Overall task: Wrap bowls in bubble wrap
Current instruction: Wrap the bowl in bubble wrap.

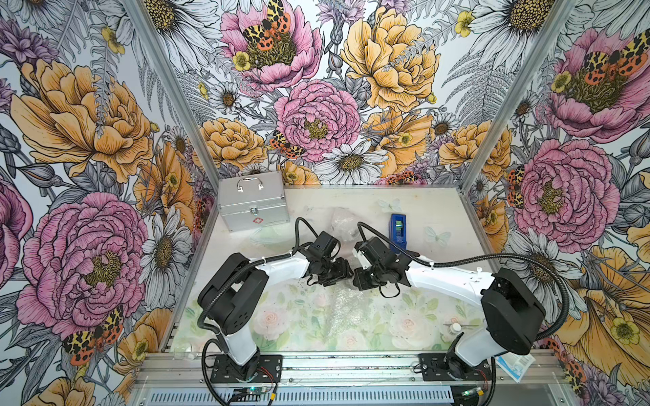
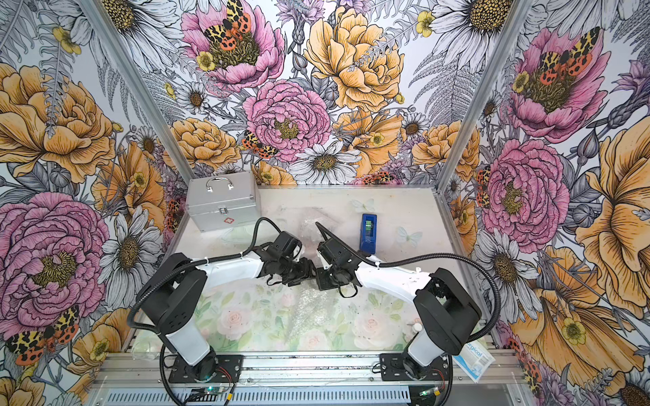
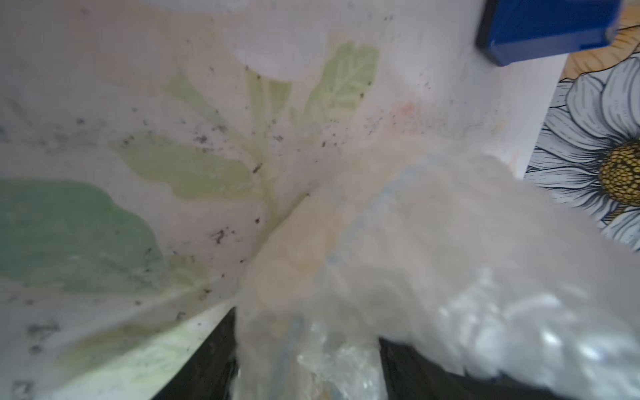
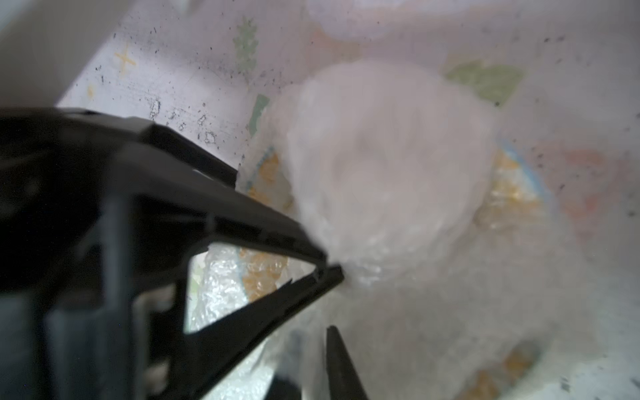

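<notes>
1. Two arms meet at ctr of frame in both top views, over the far edge of a flat wrap (image 1: 337, 304) sheet spread on the table (image 1: 439, 211). The work spot itself is hidden under the wrists.
2. Bowl (image 4: 509, 194): shows in R wrist view only as orange-and-blue pattern through plastic, w/ a thick wad of wrap folded over its middle. Rim parts on two sides lie under thinner cover. L wrist view gives the same faint pattern, blurred.
3. L gripper (image 3: 308, 375): jaws spread, wrap filling the gap betw. them. No squeeze evident, so grip judged slack.
4. R gripper (image 4: 332, 300): tips a little apart at the wad's edge. No firm pinch visible.
5. Bundle (image 1: 340, 225), upper ctr of table in both top views, just beyond the wrists & left of the dispenser (image 1: 397, 232): crumpled wrap, contents not visible. Prob. a bowl already done, but this is a judgement only.
6. Status: the fold over the ctr bowl looks near complete, though the cover is loose & unsecured. Left, as judged: tuck in the thin-covered rim and check that the folds hold w/o the jaws.
7. If the bundle holds a bowl, the task is in its last stretch. If not, one whole bowl is yet to do.
8. Case (image 1: 251, 204), upper left of table: well apart from the work.
</notes>
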Tool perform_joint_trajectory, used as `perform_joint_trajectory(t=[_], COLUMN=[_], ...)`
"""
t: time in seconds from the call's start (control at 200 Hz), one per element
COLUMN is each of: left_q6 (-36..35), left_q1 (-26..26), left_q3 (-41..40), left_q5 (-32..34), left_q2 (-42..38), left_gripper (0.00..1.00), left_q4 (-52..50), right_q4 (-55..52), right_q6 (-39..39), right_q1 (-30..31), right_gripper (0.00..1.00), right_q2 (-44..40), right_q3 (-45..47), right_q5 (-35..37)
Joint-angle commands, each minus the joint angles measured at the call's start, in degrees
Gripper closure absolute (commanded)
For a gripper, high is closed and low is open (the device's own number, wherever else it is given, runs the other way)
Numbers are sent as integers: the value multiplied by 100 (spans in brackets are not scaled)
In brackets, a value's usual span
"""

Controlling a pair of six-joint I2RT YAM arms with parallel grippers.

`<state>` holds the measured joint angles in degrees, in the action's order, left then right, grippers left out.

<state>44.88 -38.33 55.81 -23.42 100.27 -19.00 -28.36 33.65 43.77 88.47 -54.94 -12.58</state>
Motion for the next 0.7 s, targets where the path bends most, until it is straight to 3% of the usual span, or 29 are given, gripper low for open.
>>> perform_joint_trajectory(t=[0.0,0.09,0.155,0.255,0.4,0.53,0.695], left_q6=[-41,-54,-54,-17,70,167,273], left_q1=[86,88,71,58,85,99,265], left_q3=[167,154,142,106,49,6,39], left_q5=[13,35,60,103,146,96,44], left_q2=[132,61,-33,-119,-137,-254,-581], left_gripper=[41,41,41,41,41,40,33], left_q4=[2,-20,-46,-51,15,99,99], right_q4=[64,-82,-266,-800,-1005,-981,-970], right_q6=[119,286,463,829,1093,1012,858], right_q1=[-2,-8,-24,-111,-167,-150,-66], right_gripper=[67,55,38,26,24,21,19], right_q2=[-579,-1159,-1472,-1499,-1055,-455,107], right_q3=[134,219,250,184,196,28,-108], right_q5=[172,485,785,1298,1485,1246,1173])
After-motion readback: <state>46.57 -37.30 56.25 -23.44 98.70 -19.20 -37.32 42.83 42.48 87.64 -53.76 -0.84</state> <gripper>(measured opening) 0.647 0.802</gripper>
